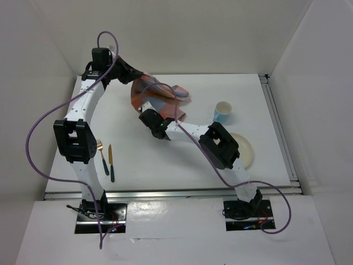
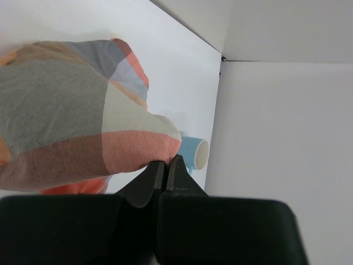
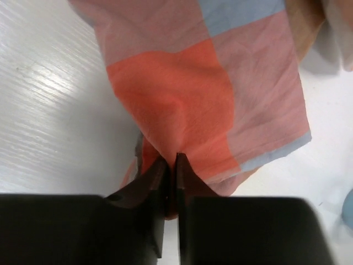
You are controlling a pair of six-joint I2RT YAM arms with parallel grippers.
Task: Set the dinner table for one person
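Cloth mat hanging bunched between both pincers. Left pincer clenching one end, right pincer clenching other end. Mat's long side running from pincer to pincer. Counter lying just below right pincer, well below left. Next job, probably: pulling ends apart.

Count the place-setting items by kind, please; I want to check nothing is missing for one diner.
checked cloth mat: 1
light blue cup: 1
cream plate: 1
fork: 1
knife: 1
Total: 5
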